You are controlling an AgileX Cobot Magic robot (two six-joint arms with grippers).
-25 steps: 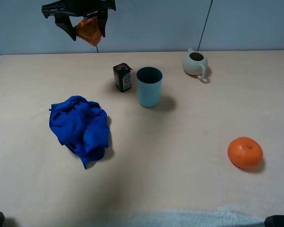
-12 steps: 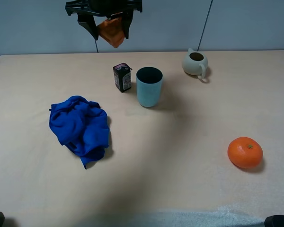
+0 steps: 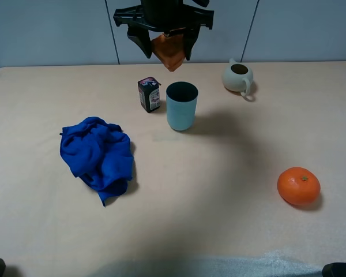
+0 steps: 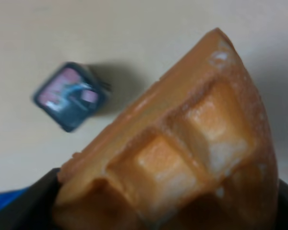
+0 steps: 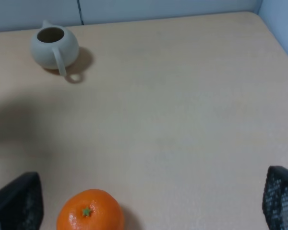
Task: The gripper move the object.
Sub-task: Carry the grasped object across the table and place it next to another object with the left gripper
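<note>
My left gripper point(image 3: 166, 46) is high above the back of the table, shut on the orange-brown toy waffle point(image 3: 168, 51). It hangs above and just behind the light blue cup point(image 3: 181, 105). In the left wrist view the waffle point(image 4: 182, 153) fills most of the picture, its square dents clear. The right gripper's two fingertips point(image 5: 14, 201) show far apart at the lower corners of the right wrist view, open and empty.
A small dark carton point(image 3: 149, 94) stands left of the cup and shows in the left wrist view point(image 4: 69, 101). A crumpled blue cloth point(image 3: 97, 154) lies at left. A cream teapot point(image 3: 238, 76) sits at back right, a round orange fruit point(image 3: 299, 186) at front right.
My left gripper has carried the waffle to the right along the back of the table, from above the far left to over the cup area. Nothing else moved.
</note>
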